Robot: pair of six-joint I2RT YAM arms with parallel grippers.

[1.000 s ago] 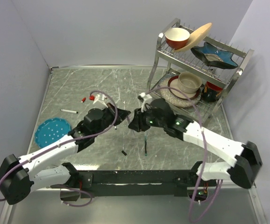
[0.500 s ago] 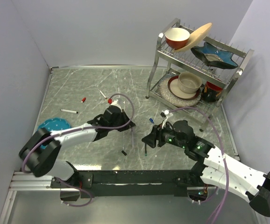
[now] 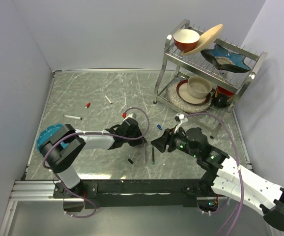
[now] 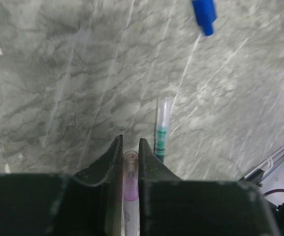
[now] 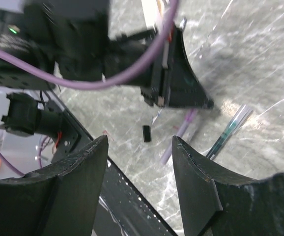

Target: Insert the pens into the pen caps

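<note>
Let the left fingers go on opening to release the purple-tinted pen, its end toward the counter. With the right fingers released and empty, fetch a cap first, probably the black cap lying near. Pinch it by the closed end, then line up both axes before pushing. Avoid nudging the teal pen close by.

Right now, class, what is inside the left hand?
A pen with a clear end and a pink band, between the opening fingers of the left hand. Much of its barrel sticks out past the fingers.
</note>
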